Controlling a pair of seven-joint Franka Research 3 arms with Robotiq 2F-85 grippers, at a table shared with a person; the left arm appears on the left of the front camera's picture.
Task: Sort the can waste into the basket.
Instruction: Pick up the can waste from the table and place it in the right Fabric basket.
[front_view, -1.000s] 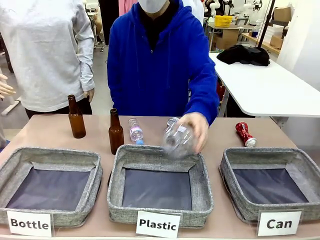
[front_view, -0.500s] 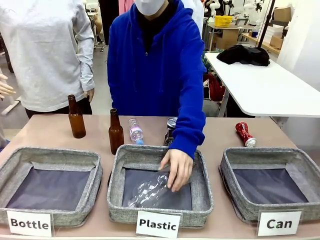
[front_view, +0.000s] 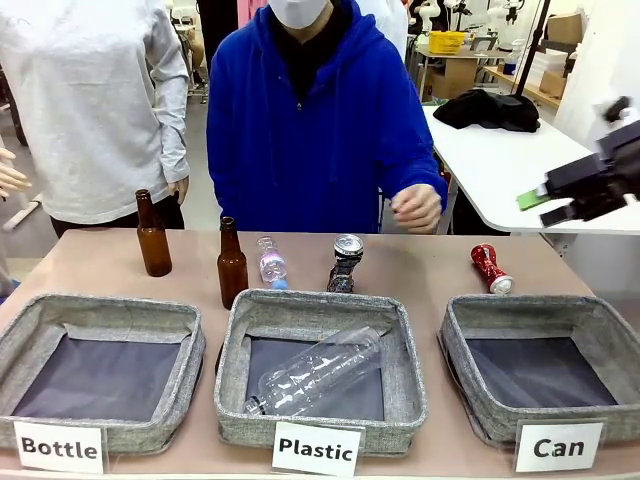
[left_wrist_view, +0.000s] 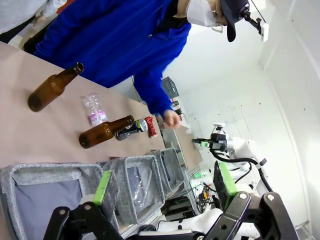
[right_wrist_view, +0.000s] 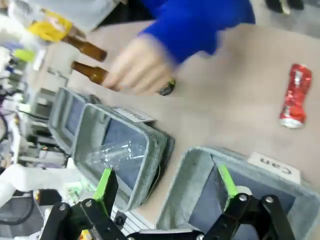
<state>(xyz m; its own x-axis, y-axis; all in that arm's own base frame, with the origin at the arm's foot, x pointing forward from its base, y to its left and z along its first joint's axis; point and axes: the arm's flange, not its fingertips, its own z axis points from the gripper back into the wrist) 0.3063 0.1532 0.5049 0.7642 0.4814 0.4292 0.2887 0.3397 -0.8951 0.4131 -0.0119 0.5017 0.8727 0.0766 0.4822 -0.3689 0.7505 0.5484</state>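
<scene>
Since the earlier frame the person's hand (front_view: 417, 208) has pulled back from the middle "Plastic" basket (front_view: 228, 395), leaving a clear plastic bottle (front_view: 315, 372) lying inside it, and the right gripper (front_view: 545, 207) has come in high at far right. It is spread wide and empty. The left gripper (left_wrist_view: 164, 182) is likewise released, holding nothing. The red can (front_view: 490, 268) lies on its side on the bench (front_view: 420, 262), just beyond the far rim of the "Can" basket (front_view: 455, 345). The black can (front_view: 346, 262) stands just beyond the far rim of the "Plastic" basket. Risks: the red can may roll or slip when pinched. A nudge could tip the black can into the wrong basket, and the person's hand is near that reach.
</scene>
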